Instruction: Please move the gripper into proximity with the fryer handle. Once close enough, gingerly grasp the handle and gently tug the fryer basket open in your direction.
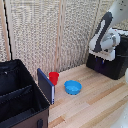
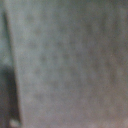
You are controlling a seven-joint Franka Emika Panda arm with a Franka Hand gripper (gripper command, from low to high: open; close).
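Exterior view: I see the gripper (image 1: 103, 58) right at the fryer (image 1: 107, 64). Wrist view is a blur, so I cannot tell its opening.

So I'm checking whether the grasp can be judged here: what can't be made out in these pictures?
- Fryer handle: exterior view, hidden by the arm.
- Wrist view: wholly blurred grey surface; nothing identifiable.
- Large black open case: cut off by the frame edge.

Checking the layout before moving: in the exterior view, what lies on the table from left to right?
Black open case → blue panel → red cup → blue bowl → black air fryer.
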